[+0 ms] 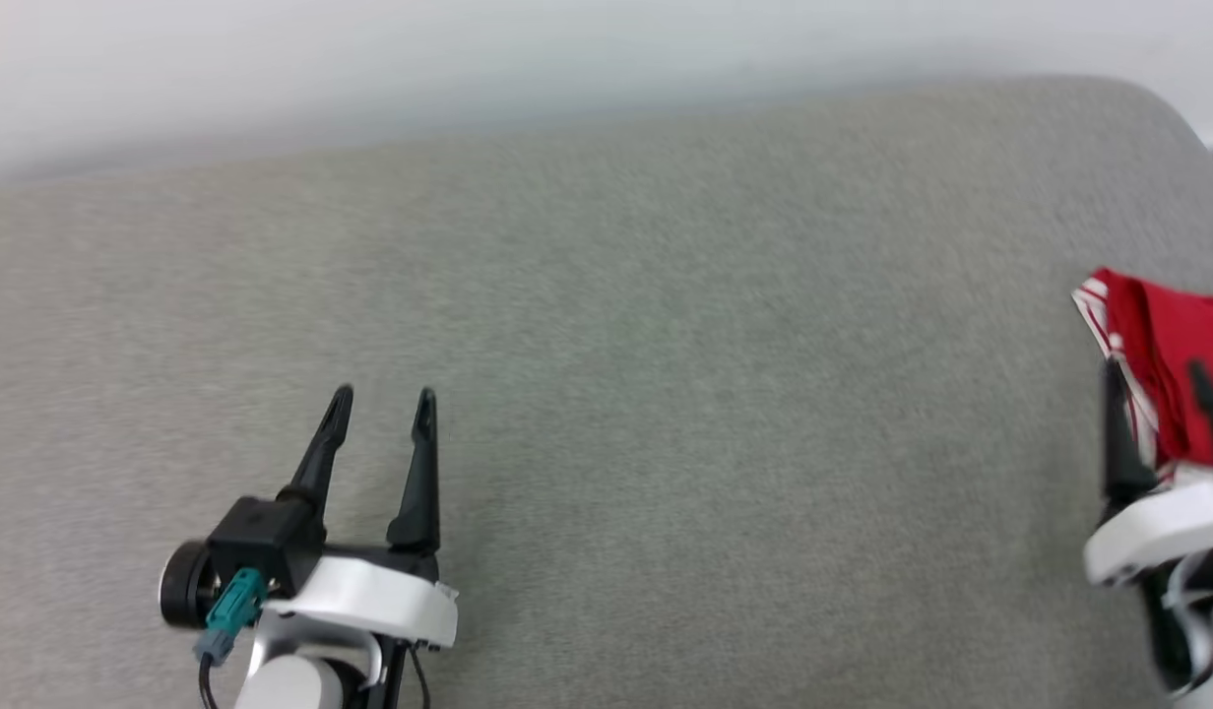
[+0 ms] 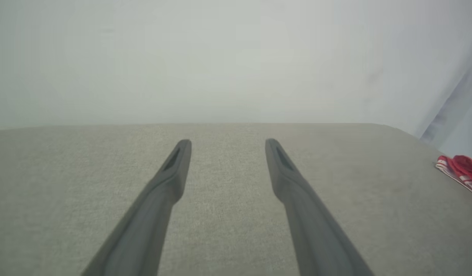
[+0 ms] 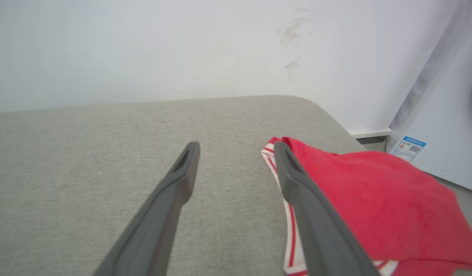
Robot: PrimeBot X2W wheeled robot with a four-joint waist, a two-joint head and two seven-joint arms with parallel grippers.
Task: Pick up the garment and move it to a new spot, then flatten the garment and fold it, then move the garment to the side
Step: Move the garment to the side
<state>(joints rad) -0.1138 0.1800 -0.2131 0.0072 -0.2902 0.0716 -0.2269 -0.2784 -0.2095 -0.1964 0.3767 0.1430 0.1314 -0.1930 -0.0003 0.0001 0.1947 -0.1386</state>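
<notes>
The garment (image 1: pixel 1173 345), bright red with a red-and-white striped edge, lies in a folded heap at the right end of the grey cushioned surface (image 1: pixel 666 345). In the right wrist view the garment (image 3: pixel 374 199) spreads to the right of my fingers. My right gripper (image 1: pixel 1158 379) hovers open at the garment's near left edge, with nothing between its fingers. Far to the left, my left gripper (image 1: pixel 383 399) stands open over bare surface. In the left wrist view my left gripper (image 2: pixel 228 143) points at the wall, and the garment (image 2: pixel 462 170) peeks in at the right edge.
A white wall (image 3: pixel 182 50) runs behind the surface. Beyond the rounded right corner of the surface stands a white appliance (image 3: pixel 443 134) with a blue label (image 3: pixel 408 147), on the floor.
</notes>
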